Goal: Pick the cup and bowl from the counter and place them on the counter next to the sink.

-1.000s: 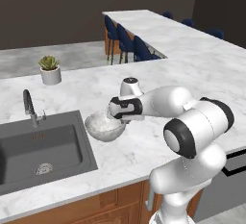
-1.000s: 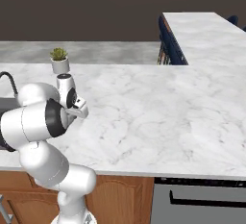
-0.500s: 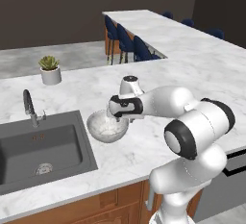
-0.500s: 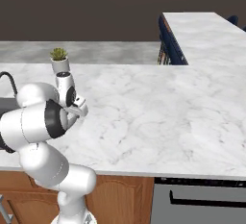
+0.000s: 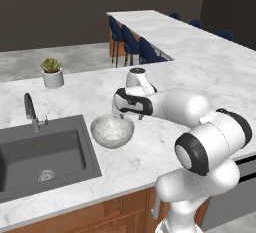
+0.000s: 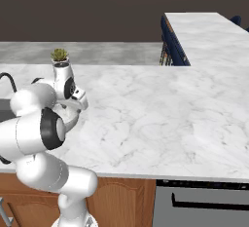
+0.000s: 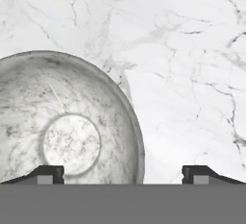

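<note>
Bowl (image 5: pixel 112 130) sits upright on the white marble counter (image 5: pixel 200 72), just beside the right edge of the dark grey sink (image 5: pixel 42 152), its speckled pale inside facing up. From the left base camera the white arm reaches across from the lower right, with the claw (image 5: pixel 121 116) low over the bowl's far rim. Looking along the hand, the claw (image 7: pixel 123 174) stands wide open, gripping nothing: one dark fingertip (image 7: pixel 47 174) lies over the inside of the bowl (image 7: pixel 67 122), the other over bare marble, with the rim between them. A slim dark faucet (image 5: pixel 31 111) rises behind the sink, and a small potted plant (image 5: pixel 52 72) stands well apart, farther back.
</note>
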Controlling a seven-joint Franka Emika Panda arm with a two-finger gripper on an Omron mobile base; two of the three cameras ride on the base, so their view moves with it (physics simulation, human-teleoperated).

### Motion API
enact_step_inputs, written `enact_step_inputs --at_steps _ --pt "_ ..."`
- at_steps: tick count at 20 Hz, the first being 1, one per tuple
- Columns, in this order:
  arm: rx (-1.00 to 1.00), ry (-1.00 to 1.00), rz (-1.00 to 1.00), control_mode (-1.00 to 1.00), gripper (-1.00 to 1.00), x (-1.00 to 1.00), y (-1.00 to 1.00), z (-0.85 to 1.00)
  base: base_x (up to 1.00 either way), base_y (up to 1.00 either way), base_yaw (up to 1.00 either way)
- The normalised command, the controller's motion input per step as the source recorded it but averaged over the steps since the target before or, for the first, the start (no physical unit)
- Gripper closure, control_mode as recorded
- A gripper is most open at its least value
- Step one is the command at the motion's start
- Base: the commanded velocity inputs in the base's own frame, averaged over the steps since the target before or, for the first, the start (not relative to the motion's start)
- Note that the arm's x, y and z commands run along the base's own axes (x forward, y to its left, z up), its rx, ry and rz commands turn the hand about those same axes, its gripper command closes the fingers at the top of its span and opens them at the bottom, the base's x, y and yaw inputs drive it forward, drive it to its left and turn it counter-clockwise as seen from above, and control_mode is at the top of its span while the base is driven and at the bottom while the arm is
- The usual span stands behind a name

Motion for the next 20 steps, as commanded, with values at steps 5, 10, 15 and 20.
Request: enact_step_inputs --at_steps 5,10,15,20 --pt "0.00 0.00 0.03 -1.00 -1.00 -0.59 -0.04 0.45 0.00 0.00 0.00" --pt "0.00 0.00 0.05 -1.00 -1.00 -0.82 0.00 0.28 0.00 0.00 0.00" --pt "0.00 0.00 0.08 -1.00 -1.00 -0.97 -0.02 0.13 0.00 0.00 0.00" --pt "0.00 0.00 0.08 -1.00 -1.00 -0.66 -0.30 0.03 0.00 0.00 0.00"
